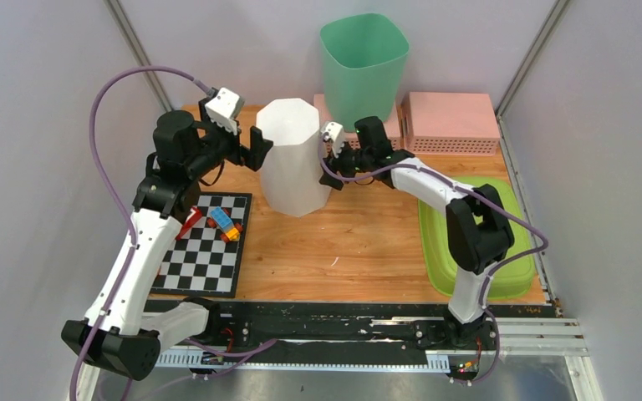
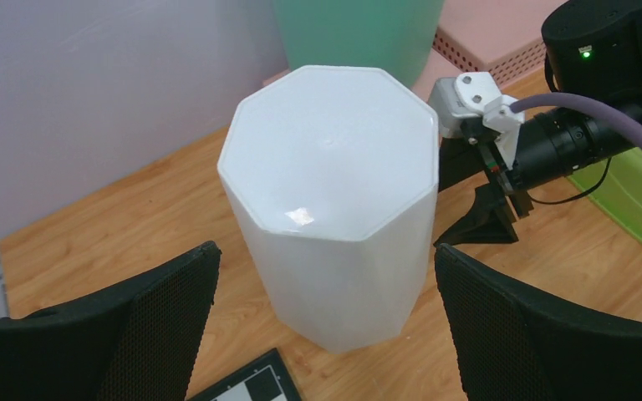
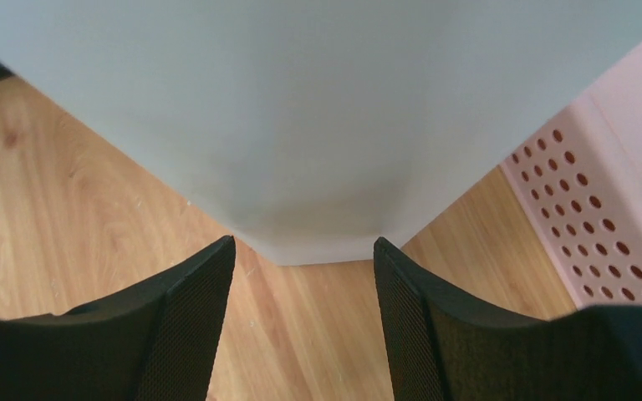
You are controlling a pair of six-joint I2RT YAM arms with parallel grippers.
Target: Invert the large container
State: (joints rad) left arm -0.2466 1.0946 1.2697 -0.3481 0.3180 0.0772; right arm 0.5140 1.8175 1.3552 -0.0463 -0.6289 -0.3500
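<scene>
The large container (image 1: 292, 154) is a tall white eight-sided tub standing on the wooden table, with a flat closed face on top (image 2: 334, 159). My left gripper (image 1: 261, 150) hovers at its upper left side, open wide, and the tub's wall sits between and beyond the fingers (image 2: 167, 309) without touching them. My right gripper (image 1: 333, 165) is low at the tub's right side, open. The tub's bottom edge (image 3: 318, 242) shows between its fingertips.
A green bin (image 1: 364, 58) stands behind the tub, with pink perforated baskets (image 1: 451, 121) to its right. A lime green tray (image 1: 476, 242) lies at the right. At the left a checkerboard (image 1: 205, 255) carries small toy bricks (image 1: 224, 221).
</scene>
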